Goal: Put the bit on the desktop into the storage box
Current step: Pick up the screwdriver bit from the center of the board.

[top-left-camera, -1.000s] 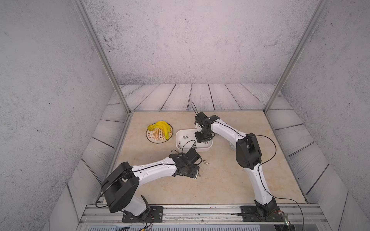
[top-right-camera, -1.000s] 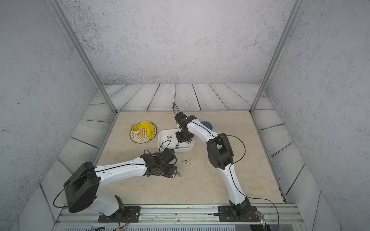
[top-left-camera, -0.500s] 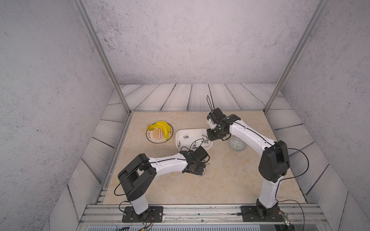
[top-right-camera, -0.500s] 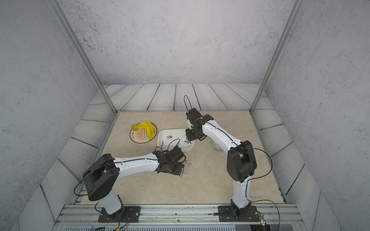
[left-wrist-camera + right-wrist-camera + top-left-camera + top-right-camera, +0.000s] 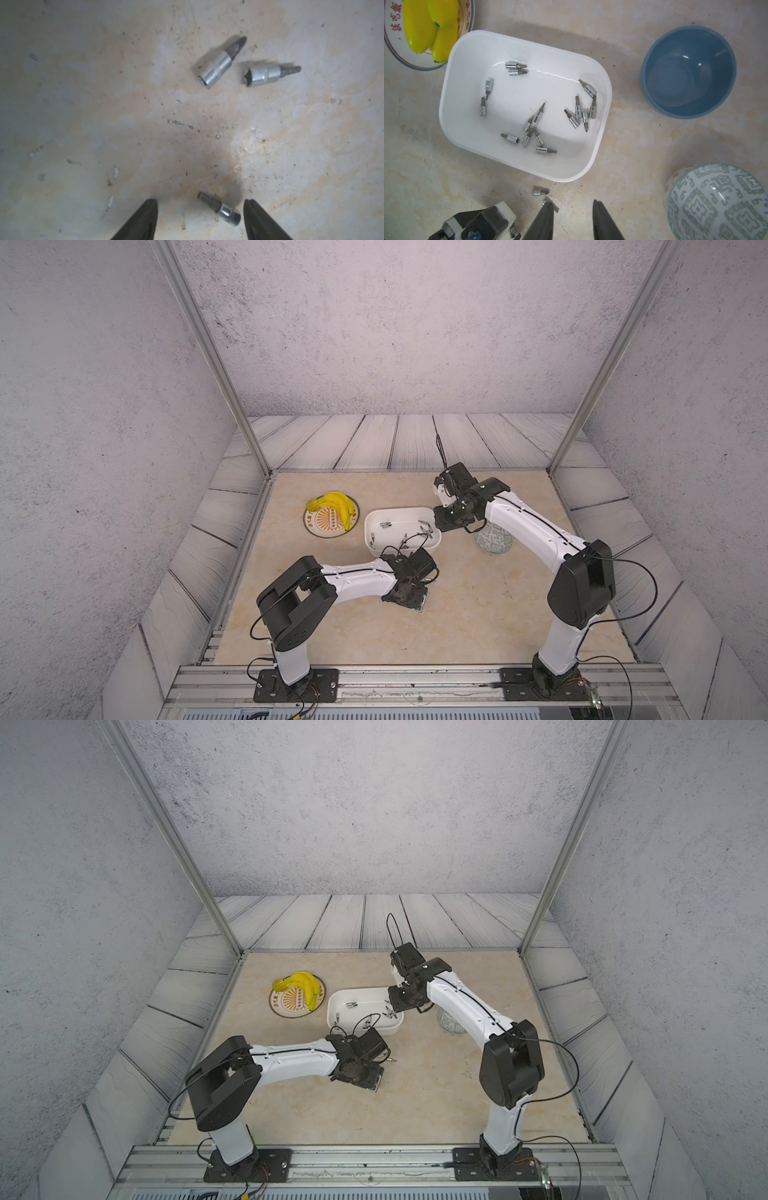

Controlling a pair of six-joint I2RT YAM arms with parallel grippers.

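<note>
Leaves broad bare desk [image 5: 478, 614] along the near edge and toward the near right corner; offers less room farther back, with the storage box [image 5: 512, 97] at mid-desk, a plate [image 5: 316, 529] of bananas [image 5: 336, 504] just beside its left rim, and a patterned bowl [image 5: 492, 545] and a blue bowl [image 5: 720, 62] standing apart from it toward the right edge. Shows a scatter of bits [image 5: 538, 116] already inside the box. Sets the left gripper [image 5: 200, 202] low, just on the near side of the box, jaws wide and astride one bit [image 5: 224, 212] lying on the desk, clear of both fingers; has a second bit [image 5: 220, 64] and a third bit [image 5: 270, 72] loose on the desk just beyond. Hangs the right gripper [image 5: 572, 203] above the desk by the box's right rim, jaws narrow with nothing between them. Against a second ago, has swung the right gripper off the box's middle toward that rim, uncovering the patterned bowl, and has drawn the left elbow in from the left edge.
</note>
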